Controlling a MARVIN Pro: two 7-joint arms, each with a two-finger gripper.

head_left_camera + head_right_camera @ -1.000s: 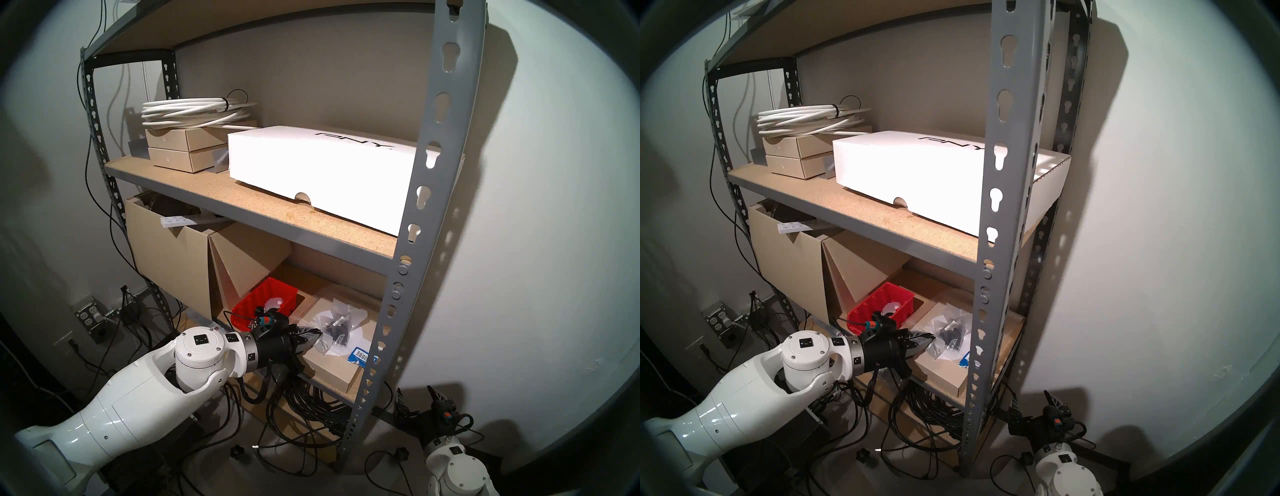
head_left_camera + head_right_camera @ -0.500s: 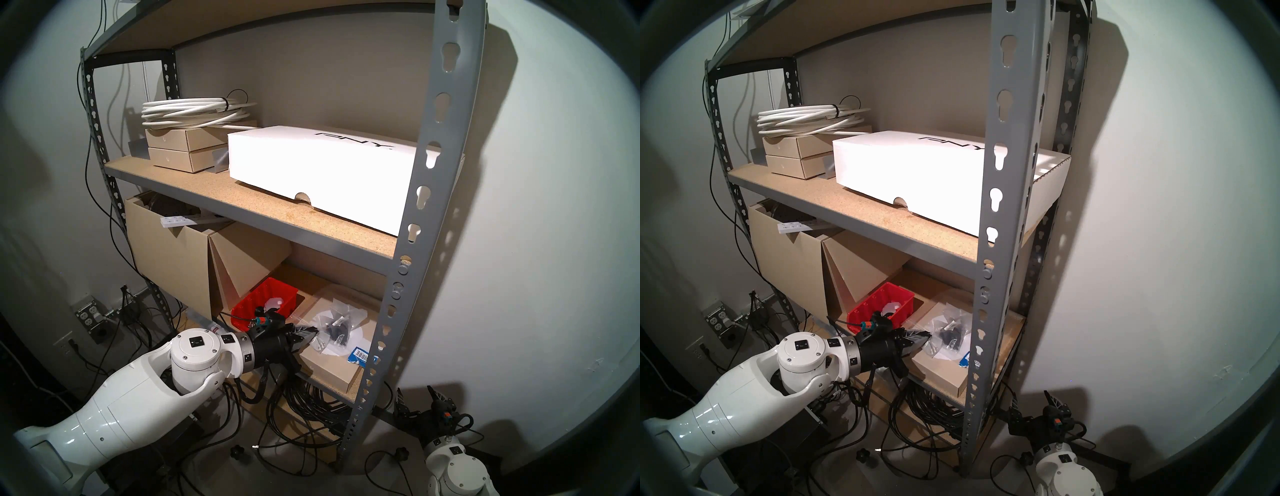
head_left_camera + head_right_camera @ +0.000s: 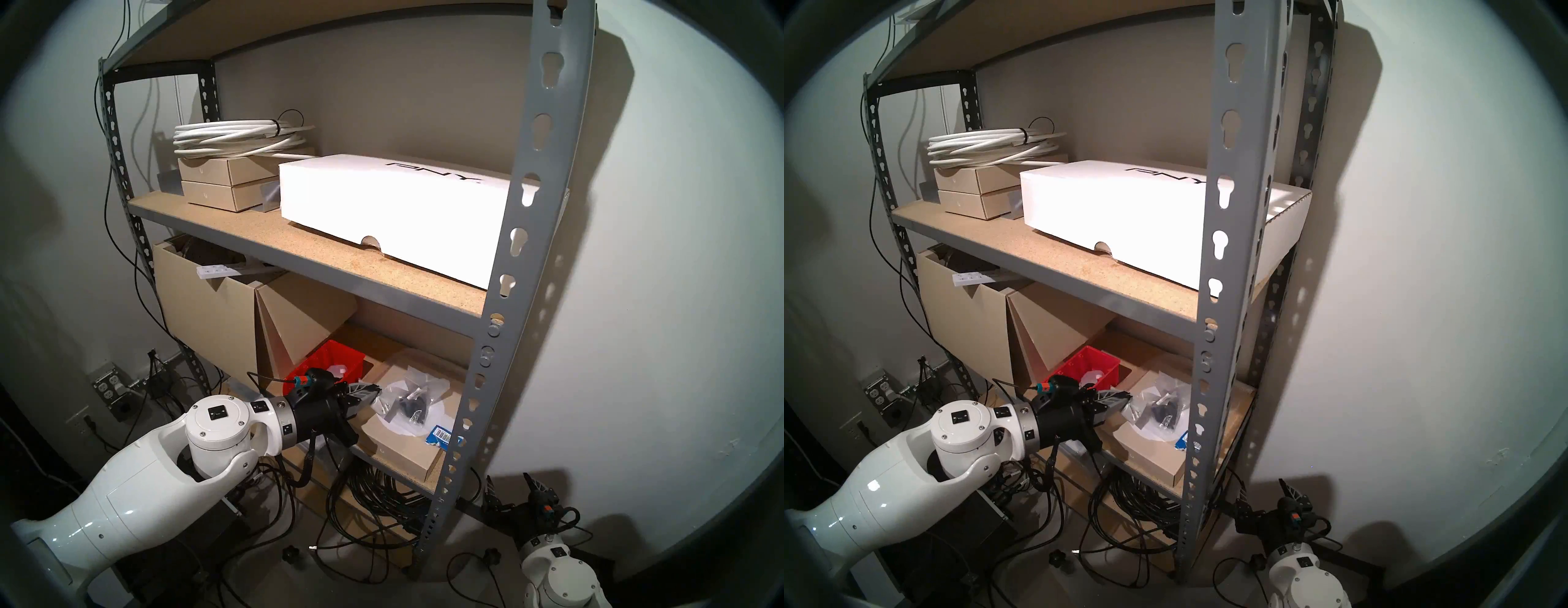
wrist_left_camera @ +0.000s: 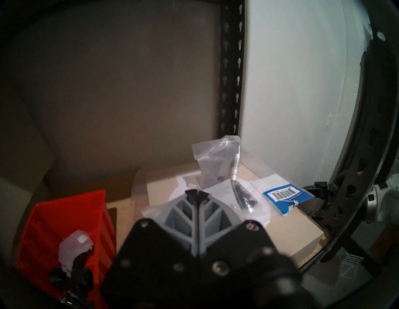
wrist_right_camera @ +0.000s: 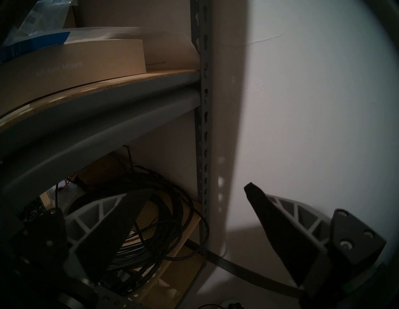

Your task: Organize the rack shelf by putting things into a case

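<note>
On the lower board of the grey rack shelf (image 3: 568, 106), clear bags of black parts (image 3: 413, 399) (image 4: 246, 200) lie on a flat tan box (image 3: 407, 450). Another clear bag (image 4: 216, 159) stands behind them. My left gripper (image 3: 374, 389) (image 4: 197, 193) is shut on the near edge of a clear bag, whose plastic shows on both sides of the fingers. The red case (image 3: 335, 361) (image 4: 64, 215) sits just left of the gripper and holds a whitish bag with black parts (image 4: 75, 246). My right gripper (image 3: 509, 488) (image 5: 190, 189) hangs open near the floor, right of the rack.
A blue barcode packet (image 3: 439, 435) lies at the tan box's right edge. Open cardboard boxes (image 3: 203, 314) stand left of the case. A white PNY box (image 3: 382, 204) fills the board above. Black cable coils (image 3: 373, 496) lie below the lower board.
My left gripper has closed fully, then drawn back left and slightly up toward the red case. The bag's near edge has come along with it. The right arm has not moved.
</note>
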